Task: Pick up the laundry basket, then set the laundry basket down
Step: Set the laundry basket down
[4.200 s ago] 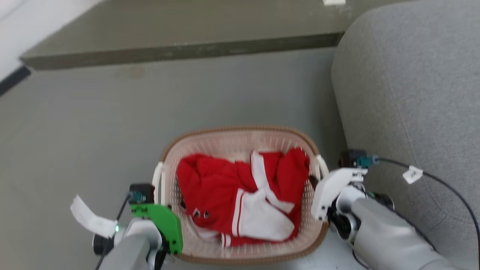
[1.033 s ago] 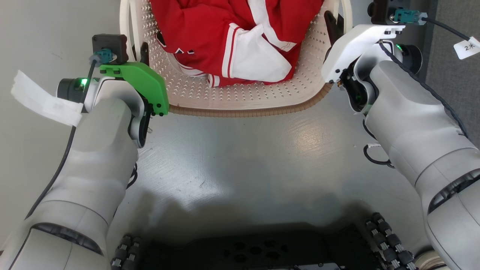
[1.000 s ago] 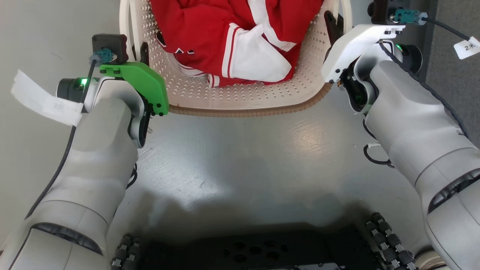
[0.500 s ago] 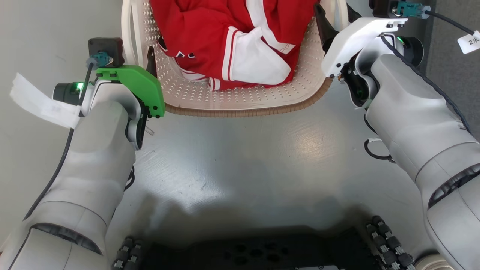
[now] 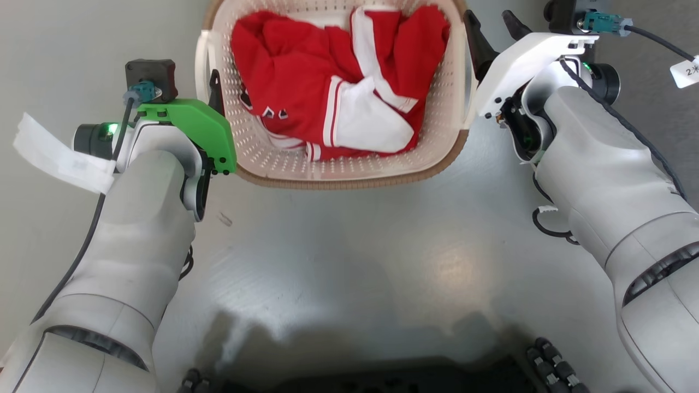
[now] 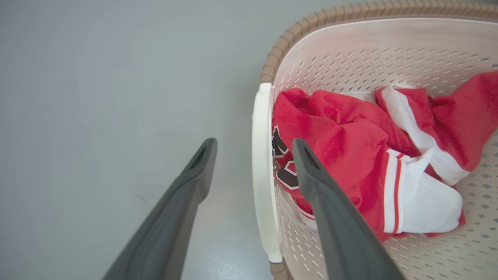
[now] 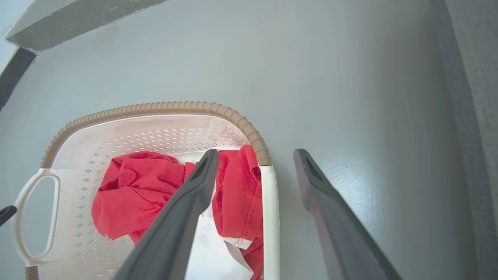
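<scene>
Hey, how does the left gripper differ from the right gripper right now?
The left gripper carries a green bracket, the right gripper a white bracket. The left gripper straddles the left handle of the laundry basket, the right gripper the right handle. Both are open, gripping nothing.

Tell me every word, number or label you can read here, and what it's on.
"2" plus a star-like mark, cut off by the picture's edge: white tag on the black cable.
Too blurred to read: faint print on the white paper strip at the head view's left.
Partly folded away, unreadable: black-and-white letters on the red garment in the laundry basket.
</scene>
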You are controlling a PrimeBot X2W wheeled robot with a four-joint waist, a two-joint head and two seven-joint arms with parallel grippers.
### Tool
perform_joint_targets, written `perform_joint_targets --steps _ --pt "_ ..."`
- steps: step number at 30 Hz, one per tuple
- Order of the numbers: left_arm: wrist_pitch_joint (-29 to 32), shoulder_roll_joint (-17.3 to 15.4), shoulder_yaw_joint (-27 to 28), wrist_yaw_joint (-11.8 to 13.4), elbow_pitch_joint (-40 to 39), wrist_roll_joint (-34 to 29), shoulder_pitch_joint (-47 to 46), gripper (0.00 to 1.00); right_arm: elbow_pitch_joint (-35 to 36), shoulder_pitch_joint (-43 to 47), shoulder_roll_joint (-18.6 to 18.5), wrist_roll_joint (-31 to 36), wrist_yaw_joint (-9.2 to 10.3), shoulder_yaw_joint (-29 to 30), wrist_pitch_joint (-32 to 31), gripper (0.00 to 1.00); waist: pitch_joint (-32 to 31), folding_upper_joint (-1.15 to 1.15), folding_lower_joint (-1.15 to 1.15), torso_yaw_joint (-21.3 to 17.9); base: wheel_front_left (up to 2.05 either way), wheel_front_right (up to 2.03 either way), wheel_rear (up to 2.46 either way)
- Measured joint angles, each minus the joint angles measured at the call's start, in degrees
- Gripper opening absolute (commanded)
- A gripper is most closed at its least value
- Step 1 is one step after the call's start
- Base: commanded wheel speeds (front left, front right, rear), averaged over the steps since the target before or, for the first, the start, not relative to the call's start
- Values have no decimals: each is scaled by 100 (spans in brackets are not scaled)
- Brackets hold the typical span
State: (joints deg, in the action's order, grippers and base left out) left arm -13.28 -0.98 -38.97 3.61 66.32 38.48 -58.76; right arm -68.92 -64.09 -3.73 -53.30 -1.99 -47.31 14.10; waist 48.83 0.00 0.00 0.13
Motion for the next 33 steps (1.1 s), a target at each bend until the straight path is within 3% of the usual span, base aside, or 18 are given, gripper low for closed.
perform_joint_targets --steps 6,15,24,33 --pt "-66 -1 21 -59 -16 0 8 100 15 38 -2 44 -2 55 25 100 -406 0 0 -26 0 0 0" --pt "-115 -5 146 -111 -167 0 310 100 569 290 -168 222 10 397 32 100 -1048 0 0 -50 0 0 0" --pt "-114 -186 553 -54 -1232 -160 681 100 1150 918 -244 580 59 687 33 100 -1705 0 0 -51 0 0 0" --pt "-115 -222 990 14 -2265 -510 1658 100 1833 1788 -313 980 169 1114 32 100 -2438 0 0 -24 0 0 0"
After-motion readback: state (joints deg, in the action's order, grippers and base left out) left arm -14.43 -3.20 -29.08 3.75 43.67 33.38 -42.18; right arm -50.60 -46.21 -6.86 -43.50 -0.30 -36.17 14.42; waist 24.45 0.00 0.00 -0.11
